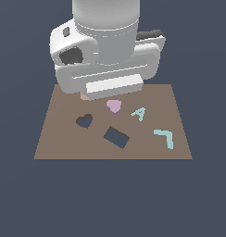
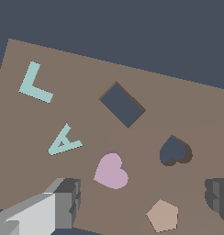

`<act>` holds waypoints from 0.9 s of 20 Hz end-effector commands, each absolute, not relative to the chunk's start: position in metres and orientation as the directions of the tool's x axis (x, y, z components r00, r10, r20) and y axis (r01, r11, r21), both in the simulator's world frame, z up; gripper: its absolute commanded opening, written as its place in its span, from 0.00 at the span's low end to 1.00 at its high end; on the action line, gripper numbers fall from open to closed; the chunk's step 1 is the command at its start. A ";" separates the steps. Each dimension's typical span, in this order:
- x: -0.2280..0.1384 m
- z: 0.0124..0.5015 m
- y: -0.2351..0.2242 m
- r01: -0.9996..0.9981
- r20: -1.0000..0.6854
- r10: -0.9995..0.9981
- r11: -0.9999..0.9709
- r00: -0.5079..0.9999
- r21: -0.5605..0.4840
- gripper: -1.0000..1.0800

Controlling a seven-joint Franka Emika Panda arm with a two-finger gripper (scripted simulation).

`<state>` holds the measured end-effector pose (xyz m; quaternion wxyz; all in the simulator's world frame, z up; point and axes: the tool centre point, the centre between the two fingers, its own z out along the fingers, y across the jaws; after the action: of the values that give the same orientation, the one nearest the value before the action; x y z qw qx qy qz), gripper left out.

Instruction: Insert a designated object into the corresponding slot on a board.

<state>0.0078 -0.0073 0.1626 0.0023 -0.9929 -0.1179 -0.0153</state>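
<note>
On flat brown board [image 2: 146, 137], pink heart piece [image 2: 111, 171], navy heart cutout [image 2: 173, 150]

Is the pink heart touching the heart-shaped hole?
Apart. In the wrist view, the pale pink heart-shaped piece lies flat on the brown square board, with a strip of bare board plainly showing between it and the dark navy heart-shaped cutout.

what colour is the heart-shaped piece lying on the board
Pale pink-lilac. The heart piece shows best in the wrist view, lying flat on the brown board.
</note>
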 end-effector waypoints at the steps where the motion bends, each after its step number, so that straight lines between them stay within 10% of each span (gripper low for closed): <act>1: 0.006 0.155 -0.005 0.305 0.029 0.305 -0.952 0.952 0.000 0.96; 18: -0.016 0.091 0.005 0.820 0.013 0.820 -0.573 0.573 0.003 0.96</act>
<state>-0.0141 0.0044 0.0963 0.0020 -0.8997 -0.4364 -0.0068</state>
